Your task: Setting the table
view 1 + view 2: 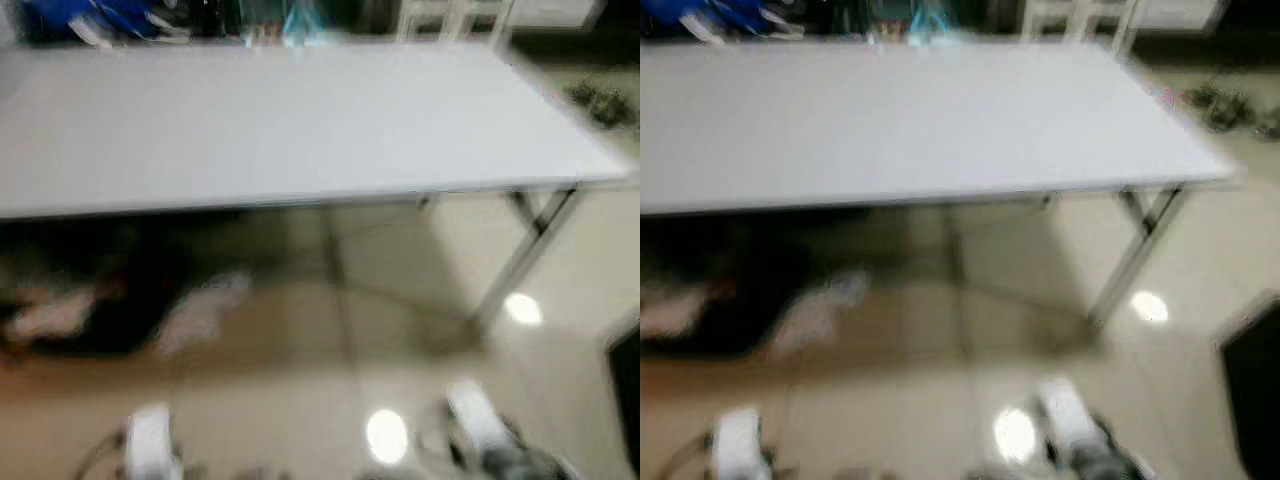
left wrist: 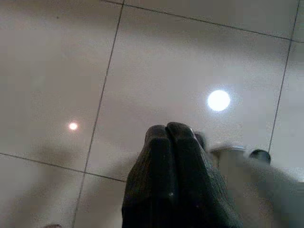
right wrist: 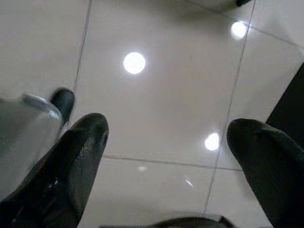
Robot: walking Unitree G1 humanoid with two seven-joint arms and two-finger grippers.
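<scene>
Left wrist view shows you the left gripper (image 2: 172, 135) hanging idle over the glossy tiled floor (image 2: 156, 61), its two black fingers (image 2: 159, 156) pressed tight together with nothing between them. Ceiling lights glare off the tiles beyond the tips.

Head views are blurred, so read them loosely. The two arms hang low at the bottom edge, well short of the table (image 1: 300, 120), which is a long white folding table standing ahead of you and stretching across most of the picture. Along its far edge, going left to right, you have something blue (image 1: 100, 18) at the left corner and a small turquoise item (image 1: 300, 28) near the middle; neither can be made out further. Under the table on the left lies a dark heap (image 1: 100, 300) with pale patches. The table's metal leg (image 1: 525, 250) stands at the right.

On your right, the right gripper (image 3: 166, 137) also points down at the floor, its fingers (image 3: 71, 161) spread wide apart and holding nothing.
</scene>
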